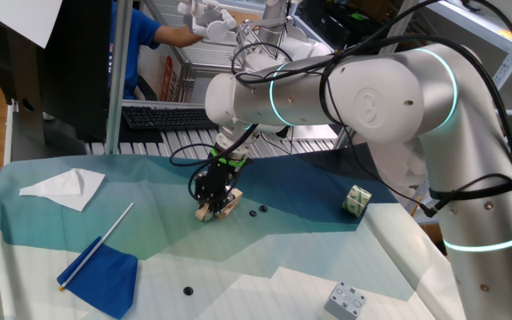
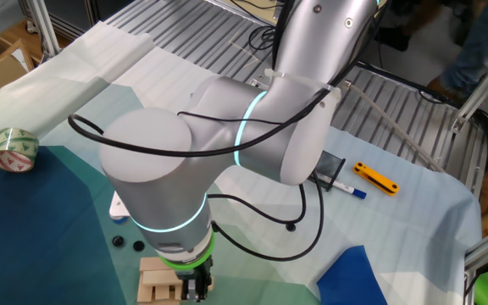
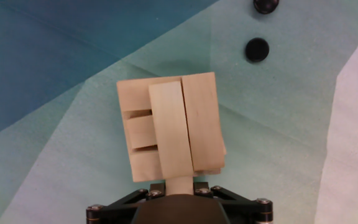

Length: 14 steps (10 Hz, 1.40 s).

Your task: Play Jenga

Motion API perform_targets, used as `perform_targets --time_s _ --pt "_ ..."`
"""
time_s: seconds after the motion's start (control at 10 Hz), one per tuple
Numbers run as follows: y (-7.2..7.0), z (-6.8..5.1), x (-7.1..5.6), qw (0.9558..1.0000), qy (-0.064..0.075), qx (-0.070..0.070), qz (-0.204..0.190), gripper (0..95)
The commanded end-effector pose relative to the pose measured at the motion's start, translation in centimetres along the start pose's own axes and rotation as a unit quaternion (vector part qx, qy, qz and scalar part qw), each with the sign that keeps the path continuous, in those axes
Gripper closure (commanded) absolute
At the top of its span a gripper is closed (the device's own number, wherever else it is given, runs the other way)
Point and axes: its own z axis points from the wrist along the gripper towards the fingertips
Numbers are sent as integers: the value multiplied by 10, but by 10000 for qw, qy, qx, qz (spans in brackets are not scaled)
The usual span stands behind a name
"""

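A glossy white, rounded arm (image 1: 363, 93) is ringed by glowing cyan bands, draped with black cables, and ended by a black gripper (image 1: 215, 187) below a green collar.

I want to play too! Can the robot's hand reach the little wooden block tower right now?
Yes, it looks so. The gripper is right at the Jenga stack, with one block's end between its fingers and nothing in between.

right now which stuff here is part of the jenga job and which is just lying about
Job:
Jenga stack
gripper

Lying about:
grey metal block
blue flag on a stick
tape roll
yellow cutter
white paper
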Motion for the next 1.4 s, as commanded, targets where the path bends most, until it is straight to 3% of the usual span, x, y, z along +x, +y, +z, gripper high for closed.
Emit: perform_targets --time_s 0.1,0.5,1.0,1.4 --pt "-2 2 4 10000 26 21 1 950" --pt "-3 3 9 9998 137 128 0 950" --pt "-5 -1 29 9989 401 220 79 950" --pt "-9 5 38 9987 447 210 78 950"
